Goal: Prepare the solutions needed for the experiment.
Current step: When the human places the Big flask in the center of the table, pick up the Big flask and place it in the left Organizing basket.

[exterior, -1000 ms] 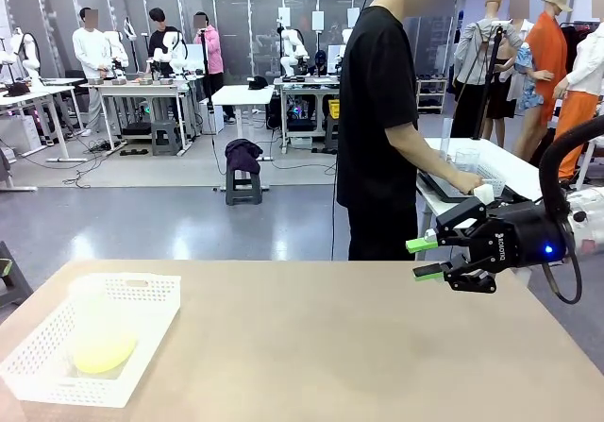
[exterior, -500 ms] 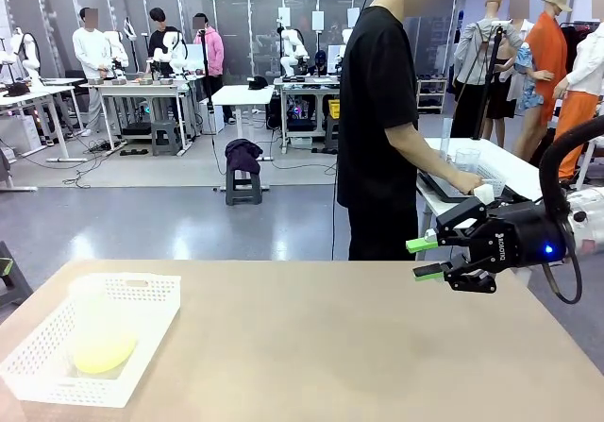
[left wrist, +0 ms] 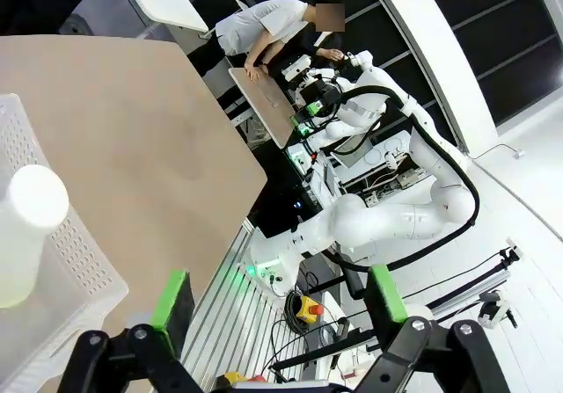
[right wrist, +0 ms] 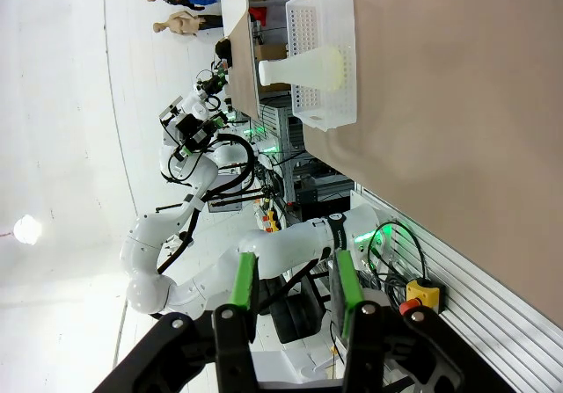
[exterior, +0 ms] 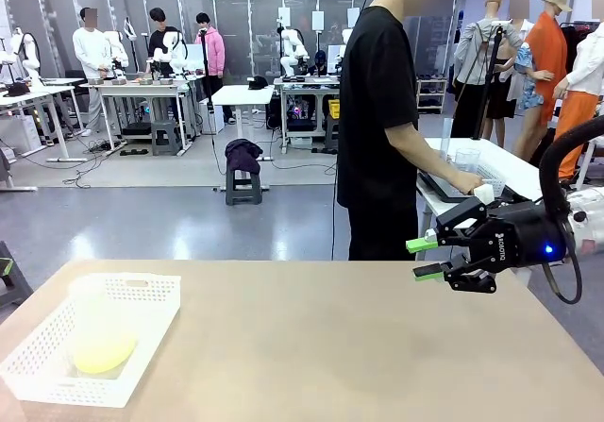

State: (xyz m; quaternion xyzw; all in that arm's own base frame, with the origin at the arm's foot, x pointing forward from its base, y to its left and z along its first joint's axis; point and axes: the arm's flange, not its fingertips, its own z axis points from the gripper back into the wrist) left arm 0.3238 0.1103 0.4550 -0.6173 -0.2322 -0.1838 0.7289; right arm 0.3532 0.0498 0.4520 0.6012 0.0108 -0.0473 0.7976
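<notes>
Perforated plastic basket (exterior: pixel 142 295), matt tabletop (exterior: pixel 359 346).

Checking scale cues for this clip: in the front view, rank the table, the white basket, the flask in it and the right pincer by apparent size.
1. Table
2. White basket
3. Right pincer
4. Flask

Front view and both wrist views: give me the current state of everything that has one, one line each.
Flask: upright inside the basket, capped, shallow pale yellow-green liquid at the bottom.
White basket: on the table at the robot's left, holding the flask.
Right tool: over the table's far right edge, jaws partly closed, nothing between the pads.
Left tool: jaws wide open, empty, near the basket.
Person: standing beyond the far edge, hand at another table.
</notes>
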